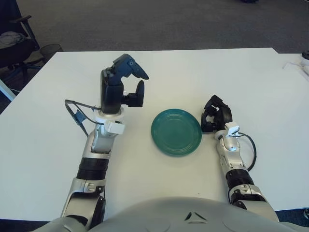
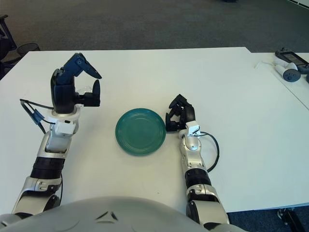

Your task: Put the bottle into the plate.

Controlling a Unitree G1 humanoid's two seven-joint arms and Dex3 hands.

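Observation:
The green plate [image 1: 176, 131] lies on the white table [image 1: 193, 72] in front of me. My left hand [image 1: 140, 82] is raised left of the plate, fingers curled, palm facing the plate. It stands over the spot where the clear bottle lay. The bottle is almost wholly hidden behind that hand; only a pale clear sliver [image 2: 85, 90] shows between the fingers. I cannot tell whether the fingers touch it. My right hand [image 1: 215, 113] shows just beside the plate's right rim, fingers curled with nothing in them.
A black chair [image 1: 12, 38] and a wire bin [image 1: 52, 49] stand off the table's far left corner. White devices with a cable [image 2: 285, 65] lie at the far right. A black cable [image 1: 77, 116] loops off my left wrist.

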